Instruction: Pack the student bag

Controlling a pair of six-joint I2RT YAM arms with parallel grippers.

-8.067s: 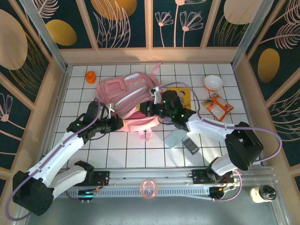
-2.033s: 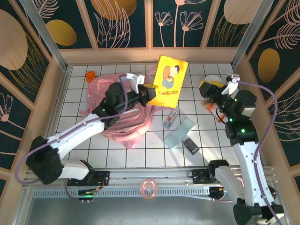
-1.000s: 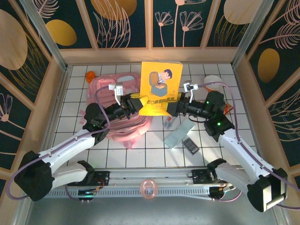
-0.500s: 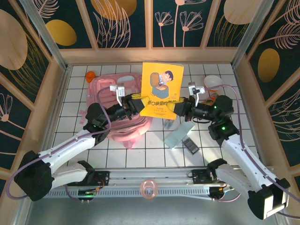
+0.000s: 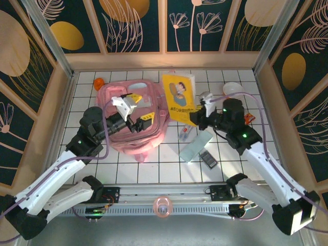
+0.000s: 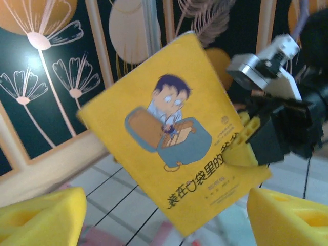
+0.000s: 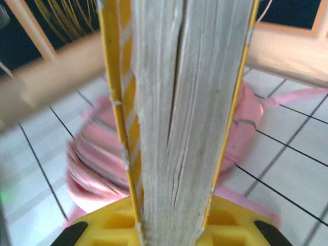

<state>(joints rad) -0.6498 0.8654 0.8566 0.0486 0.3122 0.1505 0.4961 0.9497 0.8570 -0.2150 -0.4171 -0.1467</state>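
Pink student bag [image 5: 128, 128]: flat on the white-tiled surface [image 5: 154, 169], left of centre, one strap trailing toward the near edge. Main compartment open or zipped: cannot tell from above. Also a blurred pink mass low in the right wrist view [image 7: 97, 164], behind the book.

Directly over the bag, left claw [image 5: 139, 107]: clear of the fabric, yellow fingers [image 6: 41, 215] spread wide at the two bottom corners of the left wrist view. Nothing between them.

Just right of the bag, yellow book [image 5: 179, 91]: held up off the tiles and tilted. Cover facing the left wrist camera, with a cartoon boy, a satchel and Chinese lettering along the lower edge.

At the book's lower edge, right claw [image 5: 195, 114]: clamped shut on it. One yellow fingertip [image 6: 238, 148] pressed against the cover. From the right wrist, page edges [image 7: 179, 102] standing upright between both yellow pads.

Under the right arm, near one another on the tiles: small white-and-red item [image 5: 186, 133], grey-blue flat slab [image 5: 195, 146], small dark device [image 5: 207, 158].

Rear right: white bowl [image 5: 233, 88]. Orange packet [image 5: 249, 119] mostly hidden by the right arm.

Rear left, just beyond the bag's corner: orange object [image 5: 99, 83].

Front rail, between the arm bases: pink ring [image 5: 163, 206].
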